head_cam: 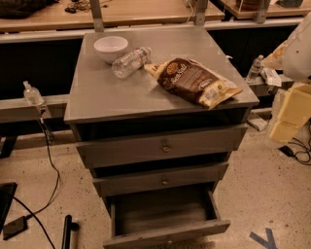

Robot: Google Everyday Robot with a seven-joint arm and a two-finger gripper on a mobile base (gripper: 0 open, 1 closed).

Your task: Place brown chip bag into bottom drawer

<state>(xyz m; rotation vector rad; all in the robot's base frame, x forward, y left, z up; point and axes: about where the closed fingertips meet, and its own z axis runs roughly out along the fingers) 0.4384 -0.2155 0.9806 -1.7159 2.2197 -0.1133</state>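
One relation counts: the brown chip bag [197, 80] lies left of your end effector [291, 114] at the view's right edge, long axis diagonal; the two are apart.

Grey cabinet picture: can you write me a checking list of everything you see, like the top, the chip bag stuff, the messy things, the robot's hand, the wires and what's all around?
Surface: cabinet top, grey and flat.
Job's things: brown chip bag lies on the right side of the top; bottom drawer is pulled open.
Clutter: white bowl and a clear bottle lying on its side, both towards the back of the top.
Grippers: gripper and pale arm show at the right edge.
Cables: black cable runs down to the floor on the left.
Surroundings: wooden tables behind; speckled floor with blue tape.
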